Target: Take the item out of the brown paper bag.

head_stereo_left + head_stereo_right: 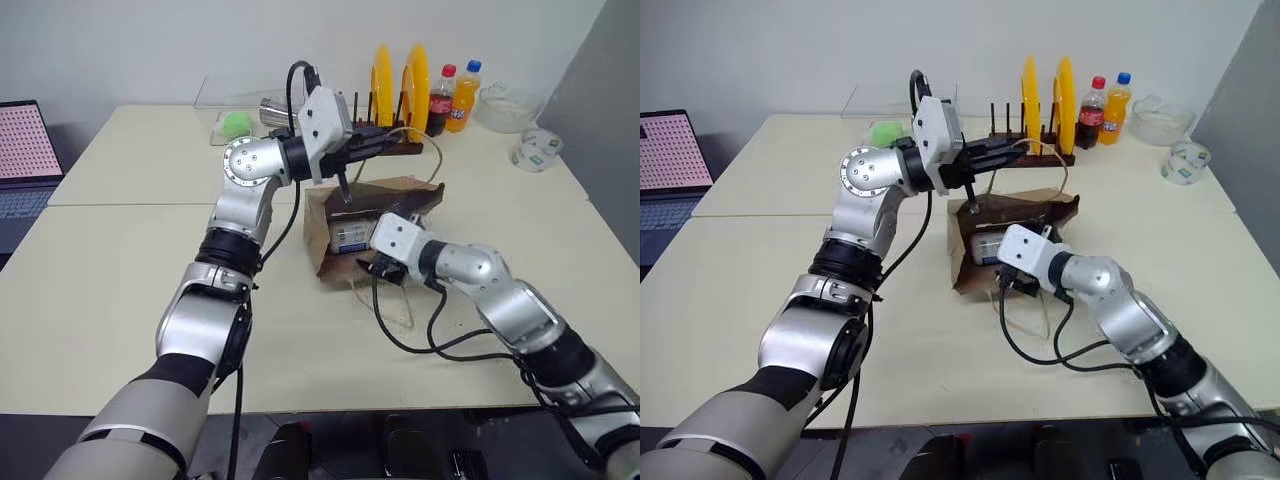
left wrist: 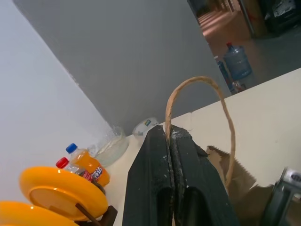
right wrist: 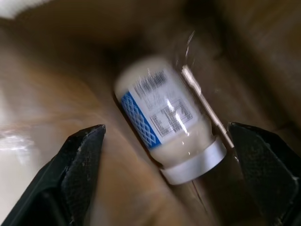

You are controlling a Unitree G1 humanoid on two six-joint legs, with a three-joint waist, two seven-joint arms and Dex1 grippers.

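On the desk (image 1: 120, 300), the brown paper bag (image 1: 322, 235) lies with its mouth toward the right tool (image 3: 167, 176), whose fingers are spread wide inside it. The left tool (image 2: 170, 155) is pressed together, pinching a cord handle (image 2: 221, 101). The right wrist view reveals the item (image 3: 169, 120) lying inside, between the fingers, untouched.

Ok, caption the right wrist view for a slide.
Open right gripper reaching into the brown bag, fingers either side of the small cream bottle lying inside.
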